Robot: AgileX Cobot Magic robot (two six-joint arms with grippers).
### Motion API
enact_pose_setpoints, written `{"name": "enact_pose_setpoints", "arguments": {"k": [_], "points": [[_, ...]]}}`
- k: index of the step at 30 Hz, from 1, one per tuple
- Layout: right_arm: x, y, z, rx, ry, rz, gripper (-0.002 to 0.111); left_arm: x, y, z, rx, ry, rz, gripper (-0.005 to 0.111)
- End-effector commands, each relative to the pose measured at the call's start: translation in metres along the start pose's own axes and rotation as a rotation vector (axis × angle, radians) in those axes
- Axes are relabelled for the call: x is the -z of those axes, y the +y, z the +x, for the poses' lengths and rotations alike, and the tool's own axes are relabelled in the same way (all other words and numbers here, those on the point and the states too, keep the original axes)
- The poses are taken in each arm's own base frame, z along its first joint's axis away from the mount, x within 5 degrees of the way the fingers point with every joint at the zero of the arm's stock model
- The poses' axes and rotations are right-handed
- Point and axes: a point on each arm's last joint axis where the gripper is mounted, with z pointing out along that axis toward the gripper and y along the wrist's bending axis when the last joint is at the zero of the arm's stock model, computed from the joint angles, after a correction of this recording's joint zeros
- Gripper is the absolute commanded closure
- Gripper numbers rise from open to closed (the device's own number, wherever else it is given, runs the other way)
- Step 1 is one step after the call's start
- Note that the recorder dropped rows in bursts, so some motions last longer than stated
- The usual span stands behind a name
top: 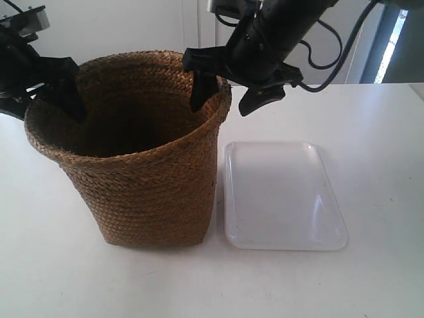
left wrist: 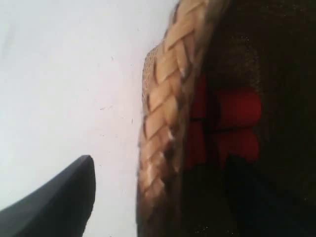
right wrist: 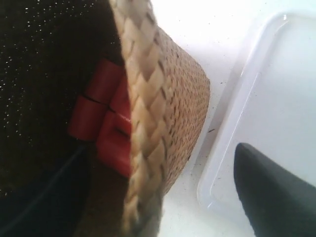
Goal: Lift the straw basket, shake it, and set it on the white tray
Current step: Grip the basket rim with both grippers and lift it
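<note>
The straw basket (top: 146,185) stands upright on the white table, just beside the white tray (top: 281,195), which lies flat with nothing on it. My right gripper (top: 232,96) is open and straddles the basket's rim (right wrist: 143,98) on the tray side, one finger inside and one finger (right wrist: 271,197) outside over the tray (right wrist: 276,98). On the opposite side my left gripper (top: 43,93) is open astride the rim (left wrist: 163,98), with its outer finger (left wrist: 54,207) well off the weave. Neither gripper (left wrist: 158,197) (right wrist: 158,197) pinches the straw.
Red blocks (right wrist: 98,118) (left wrist: 237,123) lie on the basket's dark floor. The white table (top: 371,132) stretches out around basket and tray. A dark cable (top: 331,59) hangs behind the right arm.
</note>
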Motion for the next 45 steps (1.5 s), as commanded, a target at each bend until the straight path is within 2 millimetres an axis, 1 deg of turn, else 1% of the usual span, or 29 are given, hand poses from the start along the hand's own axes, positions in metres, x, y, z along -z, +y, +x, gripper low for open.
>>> {"name": "enact_pose_setpoints", "arguments": {"k": [1,3,5,8,10,12,13,14,17,19,21,24,27,29,31,34,37,41,45], "points": [[-0.009,-0.003,-0.001,-0.012,0.012,-0.001,0.036,-0.010,-0.001,-0.002,0.014,0.034,0.045,0.033],[-0.014,-0.004,-0.002,-0.015,0.022,0.001,0.040,-0.013,-0.002,-0.003,0.021,0.040,0.060,0.036],[-0.017,-0.005,-0.002,-0.018,0.031,0.003,0.046,-0.015,-0.002,-0.003,0.028,0.045,0.075,0.045],[-0.020,-0.006,-0.002,-0.021,0.036,0.003,0.061,-0.015,-0.003,-0.005,0.033,0.027,0.088,0.060],[-0.020,-0.006,-0.003,-0.016,0.023,0.002,0.079,-0.015,-0.004,-0.007,0.030,0.006,0.095,0.074],[-0.020,-0.006,-0.003,-0.019,0.019,-0.003,0.100,-0.015,-0.006,-0.008,0.024,-0.007,0.117,0.091],[-0.020,-0.005,-0.003,-0.013,0.017,-0.003,0.108,-0.015,-0.007,-0.009,0.014,-0.016,0.132,0.100],[-0.019,-0.005,-0.003,-0.013,0.015,-0.003,0.108,-0.015,-0.008,-0.009,0.001,-0.024,0.147,0.107],[-0.009,-0.002,-0.004,-0.006,-0.010,-0.008,0.108,-0.008,-0.014,-0.011,-0.043,-0.076,0.178,0.107],[0.004,0.001,-0.005,0.006,-0.061,-0.010,0.108,0.004,-0.018,-0.012,-0.054,-0.137,0.175,0.107],[0.022,0.005,-0.006,0.032,-0.129,0.000,0.108,0.018,-0.024,-0.011,-0.071,-0.205,0.166,0.107],[0.054,0.012,-0.003,0.072,-0.207,0.014,0.108,0.043,-0.041,-0.005,-0.137,-0.307,0.146,0.107],[0.079,0.016,0.004,0.140,-0.275,0.026,0.108,0.066,-0.066,0.004,-0.231,-0.411,0.136,0.107],[0.093,0.017,0.011,0.152,-0.313,0.036,0.108,0.075,-0.080,0.013,-0.271,-0.488,0.126,0.107],[0.106,0.019,0.020,0.156,-0.357,0.031,0.108,0.076,-0.088,0.022,-0.293,-0.539,0.124,0.107],[0.126,0.021,0.038,0.169,-0.438,0.026,0.108,0.075,-0.095,0.038,-0.308,-0.587,0.126,0.107],[0.136,0.015,0.061,0.180,-0.520,0.048,0.108,0.069,-0.090,0.054,-0.309,-0.609,0.100,0.107],[0.133,0.003,0.097,0.170,-0.579,0.063,0.108,0.066,-0.082,0.080,-0.289,-0.630,0.088,0.107],[0.123,-0.012,0.141,0.165,-0.620,0.069,0.108,0.062,-0.074,0.108,-0.273,-0.654,0.076,0.107]]}}
